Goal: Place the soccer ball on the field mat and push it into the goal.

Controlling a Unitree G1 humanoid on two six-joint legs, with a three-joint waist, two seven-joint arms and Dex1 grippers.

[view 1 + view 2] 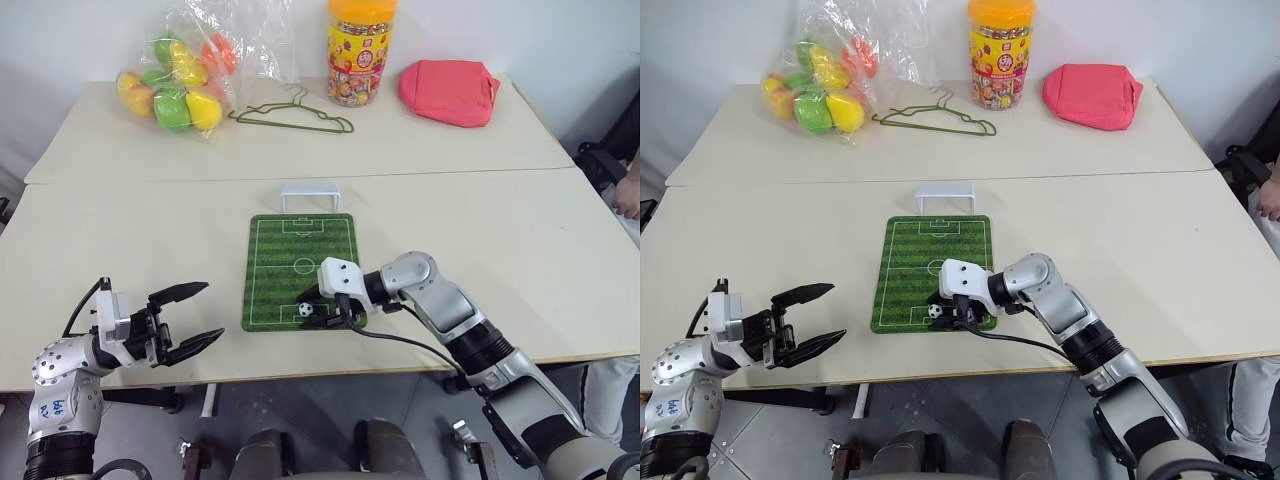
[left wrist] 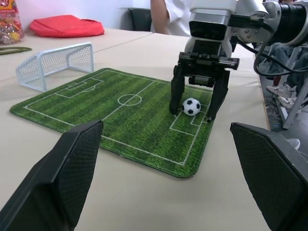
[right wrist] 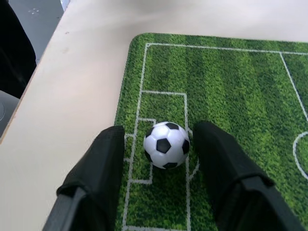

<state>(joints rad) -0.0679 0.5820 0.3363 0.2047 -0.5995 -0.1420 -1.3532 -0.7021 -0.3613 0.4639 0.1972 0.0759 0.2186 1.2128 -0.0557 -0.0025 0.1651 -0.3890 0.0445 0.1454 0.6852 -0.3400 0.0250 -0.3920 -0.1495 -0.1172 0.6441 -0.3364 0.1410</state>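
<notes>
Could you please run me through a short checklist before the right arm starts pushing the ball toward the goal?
1. Soccer ball resting on the field mat: ok, near the end by the robot.
2. Right gripper released: ok, fingers stand apart on either side of the ball, with gaps showing.
3. Goal in place: ok, upright at the mat's far end.
4. Path down the mat: not clear, the right gripper's far finger stands between ball and goal.
5. Left gripper out of the way: ok, open, off the mat's left side.
6. Ball lined up with goal mouth: ok, roughly.
</notes>
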